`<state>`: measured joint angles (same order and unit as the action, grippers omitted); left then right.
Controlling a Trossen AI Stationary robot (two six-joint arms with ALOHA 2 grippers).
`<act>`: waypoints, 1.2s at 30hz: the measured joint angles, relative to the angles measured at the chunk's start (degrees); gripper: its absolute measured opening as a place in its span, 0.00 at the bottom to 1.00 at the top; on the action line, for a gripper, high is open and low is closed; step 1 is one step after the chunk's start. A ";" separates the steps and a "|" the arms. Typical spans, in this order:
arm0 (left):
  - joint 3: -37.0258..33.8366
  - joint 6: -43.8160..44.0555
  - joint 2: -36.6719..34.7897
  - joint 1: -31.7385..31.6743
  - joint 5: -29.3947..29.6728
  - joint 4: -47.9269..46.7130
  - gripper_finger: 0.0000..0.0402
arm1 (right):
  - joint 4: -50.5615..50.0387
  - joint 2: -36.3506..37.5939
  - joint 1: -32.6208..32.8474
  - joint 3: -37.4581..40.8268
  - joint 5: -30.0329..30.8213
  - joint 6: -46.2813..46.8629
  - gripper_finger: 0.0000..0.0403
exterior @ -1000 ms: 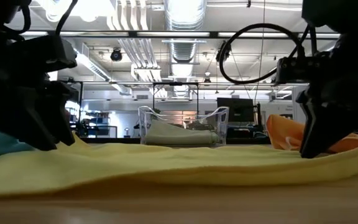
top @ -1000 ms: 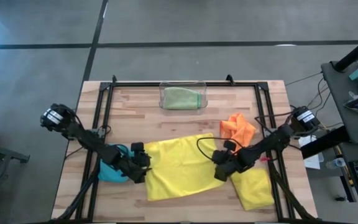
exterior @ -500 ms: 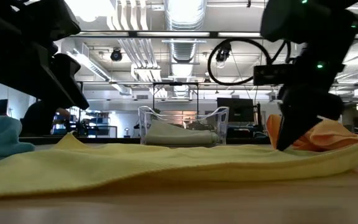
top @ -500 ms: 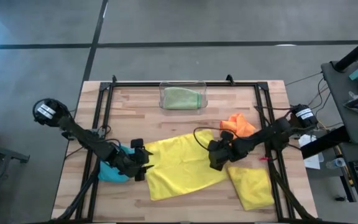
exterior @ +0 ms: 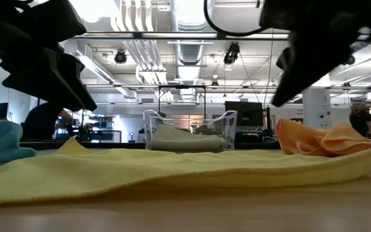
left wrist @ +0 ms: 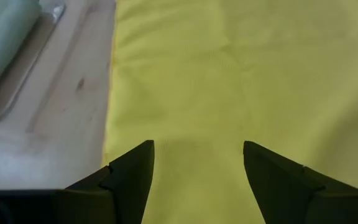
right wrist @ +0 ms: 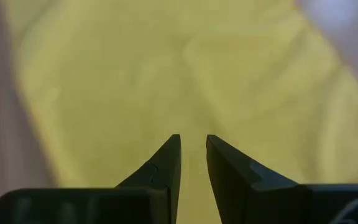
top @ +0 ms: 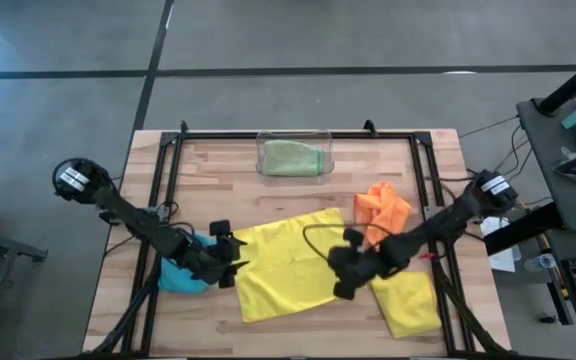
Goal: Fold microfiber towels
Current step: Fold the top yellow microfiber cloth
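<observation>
We see a wooden tabletop with soft towels on it. Going from left to right, first comes the light blue towel. It sits bunched up near the left edge, toward the front. The left gripper is just beside it, at the left edge of the big yellow towel. Its two fingers are spread apart and hold nothing. They hang over the yellow cloth.

The big yellow towel lies spread out in the middle of the tabletop, closer to the front edge. It looks mostly flat, with soft wrinkles.

At the middle of the back edge stands a clear plastic bin. The pale green towel lies inside it.

Next comes the right gripper. It is over the right side of the big yellow towel. Its fingers are close together with only a thin gap between them. We cannot see any cloth pinched in that gap.

The orange towel lies crumpled near the right edge, behind the right arm. The second yellow towel is folded up small in the front right corner. It lies a little apart from the big yellow towel's right side.
</observation>
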<state>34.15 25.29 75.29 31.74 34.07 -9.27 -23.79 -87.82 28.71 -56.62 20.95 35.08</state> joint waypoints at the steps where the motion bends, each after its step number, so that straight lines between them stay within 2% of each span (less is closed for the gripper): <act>1: 0.00 -0.65 0.00 -0.32 0.00 0.35 0.57 | 0.04 -0.61 1.21 0.18 -0.14 0.90 0.17; 10: -0.04 -9.32 2.99 -6.35 -3.67 7.92 0.57 | -1.13 -5.98 6.60 1.02 -0.46 10.56 0.17; 17: -0.55 -8.70 6.88 -7.99 -5.20 7.76 0.57 | -9.75 -7.73 6.53 1.72 -1.41 16.99 0.17; 22: -0.87 -4.07 8.69 -8.02 -8.10 4.60 0.57 | -14.13 -7.72 6.41 2.62 -0.87 21.05 0.17; 28: -0.83 -1.58 9.99 -7.73 -17.52 3.70 0.57 | -15.52 -7.69 4.25 2.71 -1.09 21.82 0.17; 36: -0.02 -4.34 8.82 -7.25 -18.78 3.92 0.57 | -17.88 -7.68 -2.16 2.75 -1.24 17.93 0.17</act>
<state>34.13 20.95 84.10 24.49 15.29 -5.35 -41.67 -95.50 26.56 -53.87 19.70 53.01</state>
